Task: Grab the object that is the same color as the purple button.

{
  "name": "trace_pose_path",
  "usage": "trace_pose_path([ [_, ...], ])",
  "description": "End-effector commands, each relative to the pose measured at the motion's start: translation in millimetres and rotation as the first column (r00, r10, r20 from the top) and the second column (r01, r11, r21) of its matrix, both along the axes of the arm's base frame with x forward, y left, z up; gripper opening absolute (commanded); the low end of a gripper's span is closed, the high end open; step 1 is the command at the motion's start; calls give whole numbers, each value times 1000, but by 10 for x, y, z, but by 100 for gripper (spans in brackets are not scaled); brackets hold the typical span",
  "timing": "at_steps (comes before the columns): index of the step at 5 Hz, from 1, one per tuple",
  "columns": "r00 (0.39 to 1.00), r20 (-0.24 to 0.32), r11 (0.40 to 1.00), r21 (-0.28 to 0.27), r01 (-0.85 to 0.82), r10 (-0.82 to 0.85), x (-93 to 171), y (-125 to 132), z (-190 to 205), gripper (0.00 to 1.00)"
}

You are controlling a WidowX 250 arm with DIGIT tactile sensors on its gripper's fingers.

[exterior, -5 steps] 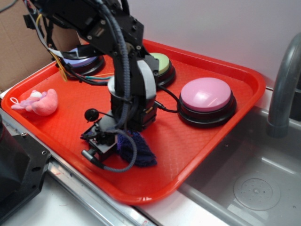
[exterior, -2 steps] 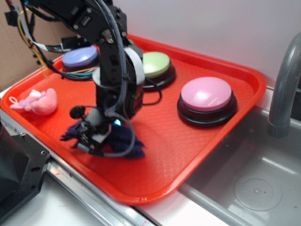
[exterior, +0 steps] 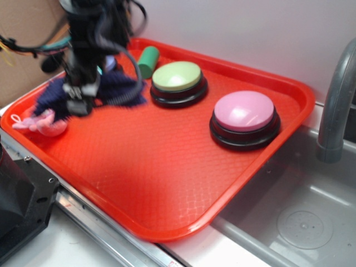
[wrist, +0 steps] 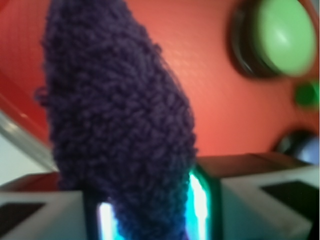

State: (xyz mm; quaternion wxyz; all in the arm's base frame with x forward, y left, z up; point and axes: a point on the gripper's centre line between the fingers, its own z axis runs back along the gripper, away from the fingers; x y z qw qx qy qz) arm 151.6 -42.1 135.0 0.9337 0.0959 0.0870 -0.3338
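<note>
Gripper with rag above red tray

The bench — a pale metal surface with a sink basin sunk into its right side — carried a red tray resting flat along its near edge. A grey faucet rose at the far right. On the tray sat a pink-domed button, a green-domed button, a green cylinder and, at the left edge, a pink plush toy.

Fuzzy navy-purple rag pinched in tool, off tray.
</note>
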Motion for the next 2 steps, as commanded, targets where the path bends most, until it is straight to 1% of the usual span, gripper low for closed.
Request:
trace_pose_path([
  [1,857,107,859,-168,-484,504,-297,-73,572,0],
  [2,704,87,703,-219,-677,705,-269,-28,595,0],
])
